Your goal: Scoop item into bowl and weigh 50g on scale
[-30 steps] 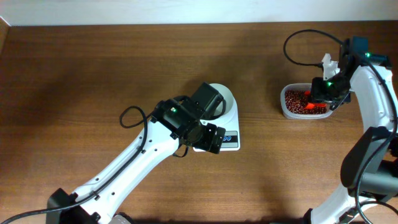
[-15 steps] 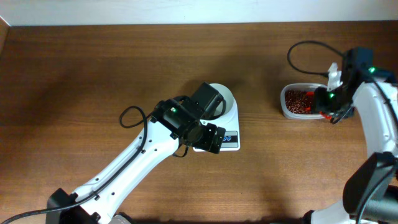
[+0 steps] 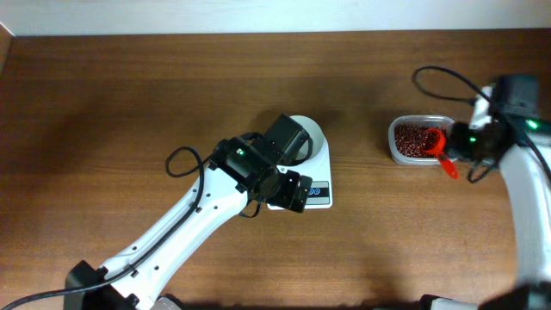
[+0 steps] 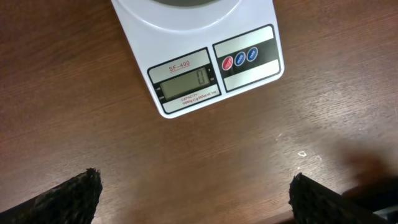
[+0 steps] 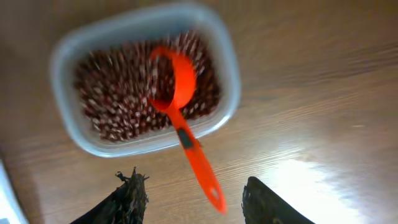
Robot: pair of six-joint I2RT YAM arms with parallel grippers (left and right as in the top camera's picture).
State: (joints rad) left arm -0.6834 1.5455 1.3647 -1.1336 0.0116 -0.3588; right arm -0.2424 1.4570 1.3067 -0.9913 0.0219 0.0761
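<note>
I see dark red-brown beans (image 5: 118,93) heaped just ahead of my right fingers (image 5: 127,199). White scale (image 4: 186,37), display reading 0, lies ahead of my left fingers (image 4: 68,196), white bowl (image 3: 317,136) upright on it.

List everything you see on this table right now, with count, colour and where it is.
table: 1, brown wood, under everything
scale: 1, white, table centre, reads zero
bowl: 1, white, on the scale, partly hidden
tub: 1, clear plastic, table's right side
beans: many, dark red-brown, in the tub
scoop: 1, orange-red, cup in beans, handle over tub rim
left gripper: 1, black, open, near the scale
right gripper: 1, black, open, raised well above scoop handle's end
</note>
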